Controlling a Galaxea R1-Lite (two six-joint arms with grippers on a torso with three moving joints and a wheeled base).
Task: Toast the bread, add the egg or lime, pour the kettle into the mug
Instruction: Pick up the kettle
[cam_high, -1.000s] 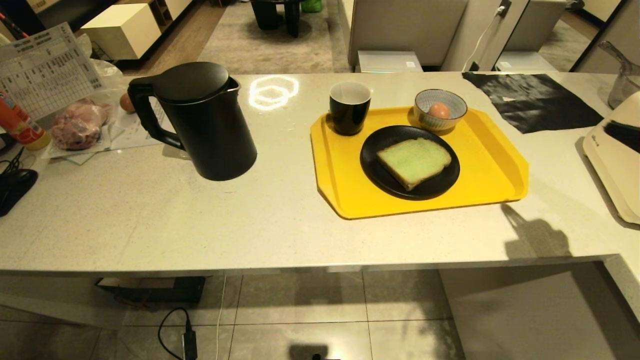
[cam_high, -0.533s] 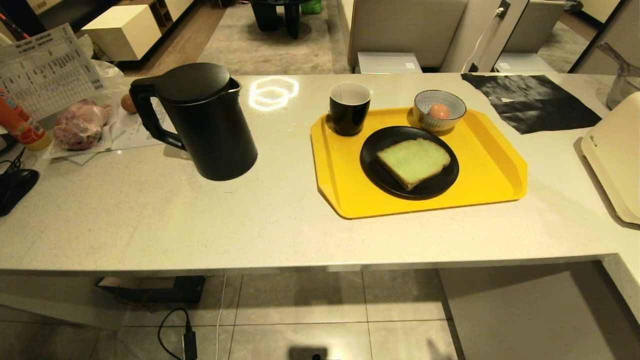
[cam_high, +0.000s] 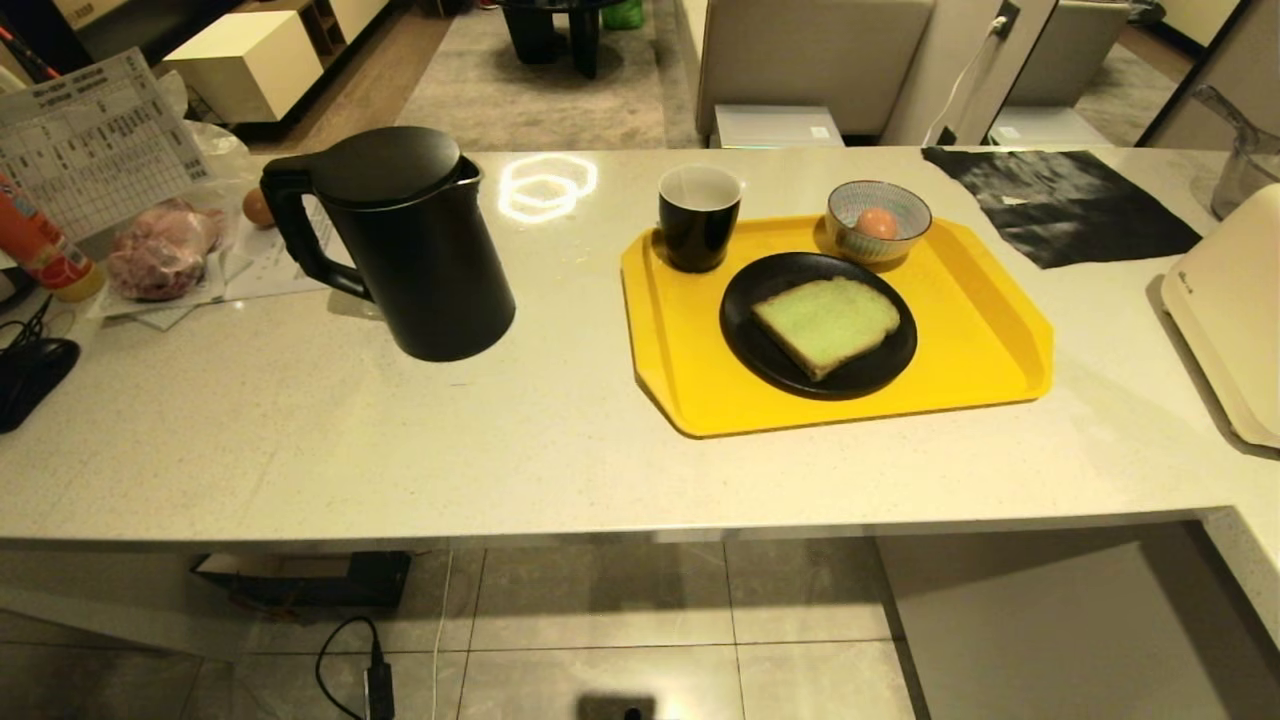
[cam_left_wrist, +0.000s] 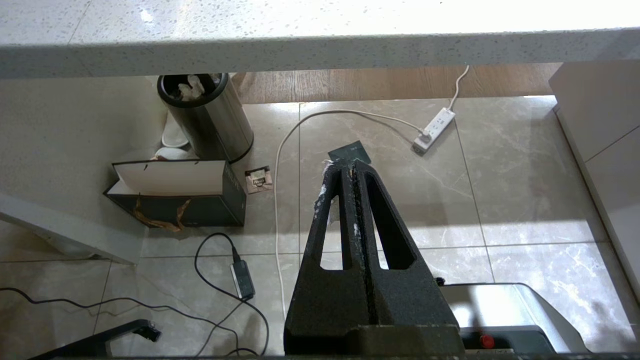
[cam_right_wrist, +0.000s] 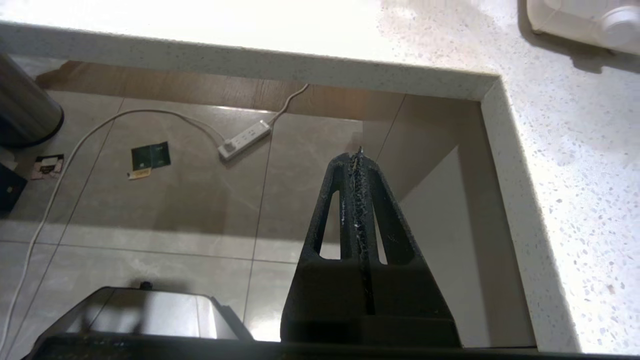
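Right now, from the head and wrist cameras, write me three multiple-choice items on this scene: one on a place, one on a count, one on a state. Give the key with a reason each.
1. Where does the bread lie?
A. On the black plate on the yellow tray
B. In the striped bowl
C. On the bare counter beside the kettle

2. How many eggs show on the counter?
A. One
B. Two
C. Four

3. How do the two grippers stand?
A. Both open above the tray
B. Left shut on the mug
C. Both shut, empty, in front of the counter's edge

Key: 1 A, the green slice rests on the plate. 2 B, one egg sits in the striped bowl, and a darker egg lies behind the kettle. 3 C, the left gripper and right gripper show fingers pressed together over the floor.
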